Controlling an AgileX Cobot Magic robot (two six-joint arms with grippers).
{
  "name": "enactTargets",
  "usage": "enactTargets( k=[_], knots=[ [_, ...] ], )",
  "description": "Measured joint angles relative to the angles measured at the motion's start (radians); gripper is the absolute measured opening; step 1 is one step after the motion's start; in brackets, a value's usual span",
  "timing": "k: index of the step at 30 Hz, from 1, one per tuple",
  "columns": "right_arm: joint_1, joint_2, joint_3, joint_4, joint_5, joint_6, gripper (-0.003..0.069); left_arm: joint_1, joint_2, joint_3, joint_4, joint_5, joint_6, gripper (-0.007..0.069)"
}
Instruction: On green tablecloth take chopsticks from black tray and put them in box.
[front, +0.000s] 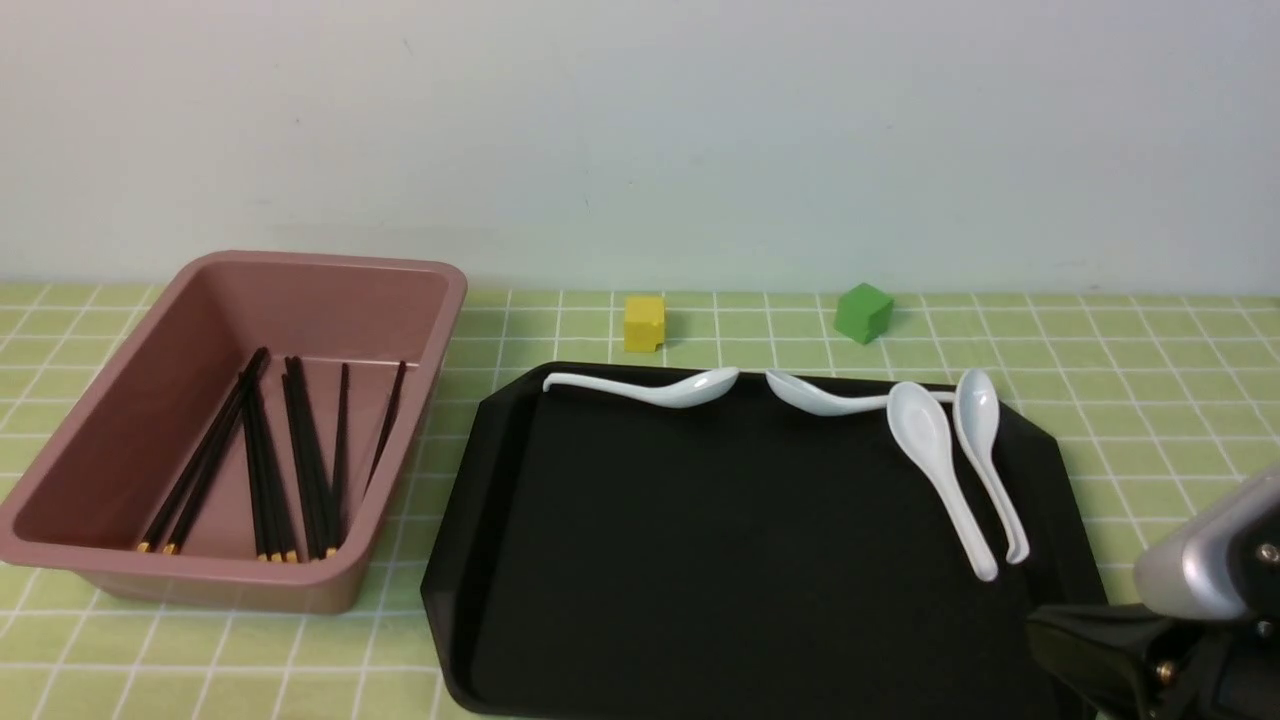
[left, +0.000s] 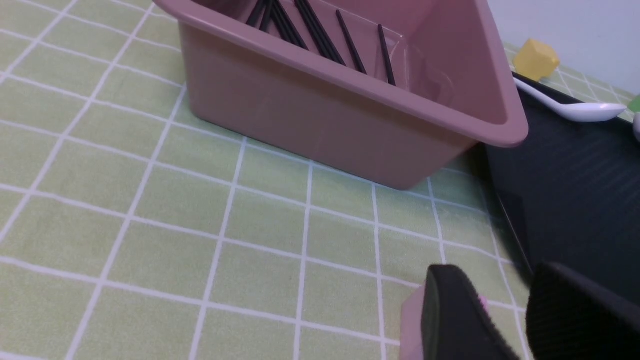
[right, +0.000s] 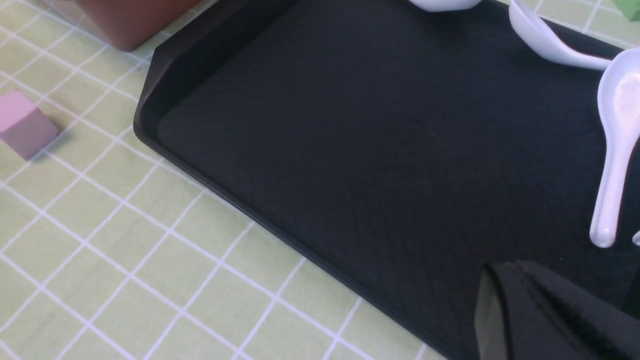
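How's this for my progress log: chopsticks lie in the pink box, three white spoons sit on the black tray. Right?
Not quite: the front view shows four white spoons on the black tray, not three. The chopsticks do lie in the pink box.

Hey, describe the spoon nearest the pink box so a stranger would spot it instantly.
Find the black tray on the green tablecloth and follow its far edge. The spoon lies along that edge alone, handle pointing toward the box; the other three spoons cluster at the right corner.
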Motion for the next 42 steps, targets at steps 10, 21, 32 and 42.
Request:
enactTargets(
  k=[10,21,32,42],
  knots=[
    [0.0,0.0,0.0,-0.001,0.001,0.002,0.003,0.0,0.0,0.0,0.0,0.0,0.0,0.0239],
    [-0.128,-0.225,0.026,0.003,-0.001,0.002,0.0045,0.0,0.0,0.0,0.0,0.0,0.0,0.0237],
    [-0.466,-0.651,0.302,0.079,0.008,0.003,0.0057,0.0,0.0,0.0,0.0,0.0,0.0,0.0237],
    [-0.54,-0.818,0.466,0.083,0.019,-0.003,0.0064,0.0,0.0,0.0,0.0,0.0,0.0,0.0237]
  ],
)
